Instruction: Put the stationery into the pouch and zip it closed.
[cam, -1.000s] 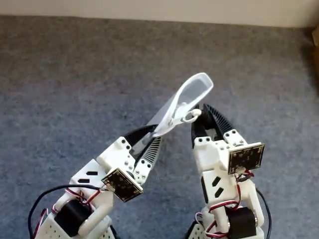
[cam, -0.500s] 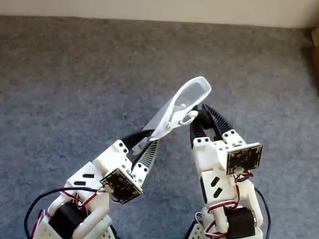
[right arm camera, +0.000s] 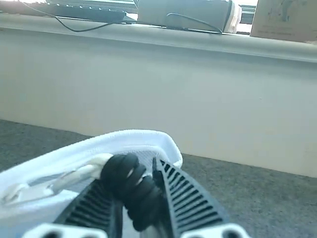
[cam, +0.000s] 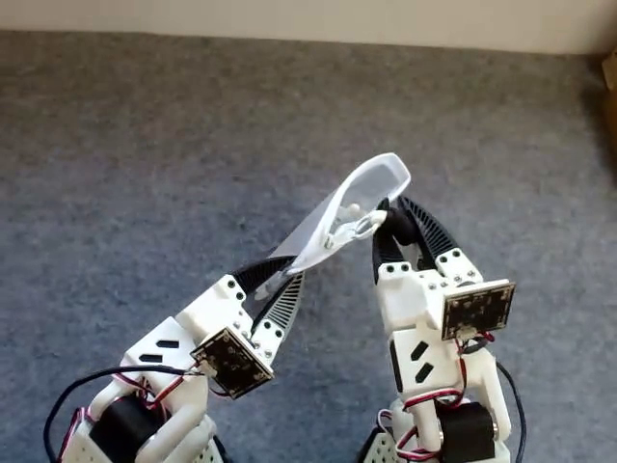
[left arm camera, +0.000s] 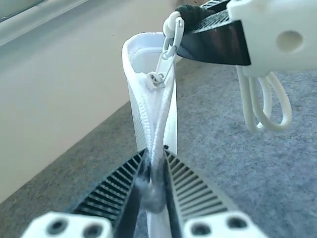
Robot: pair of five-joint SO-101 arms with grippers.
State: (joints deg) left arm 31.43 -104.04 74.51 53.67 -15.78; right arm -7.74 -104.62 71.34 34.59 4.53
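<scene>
Between the two arms, high view: left gripper (cam: pixel 289 275) pinches the near end of the pouch (cam: pixel 364 191), which is held up over grey carpet (cam: pixel 145 145). Right gripper (cam: pixel 390 214) is clamped at the zipper pull (cam: pixel 359 228).
Left wrist: fingers (left arm camera: pixel 111 196) squeeze the pouch edge, slider (left arm camera: pixel 157 79) beyond the tips.
Right wrist: fingers (right arm camera: pixel 185 196) grip the pull's black cord (right arm camera: pixel 131 188), pouch just past the tips.
</scene>
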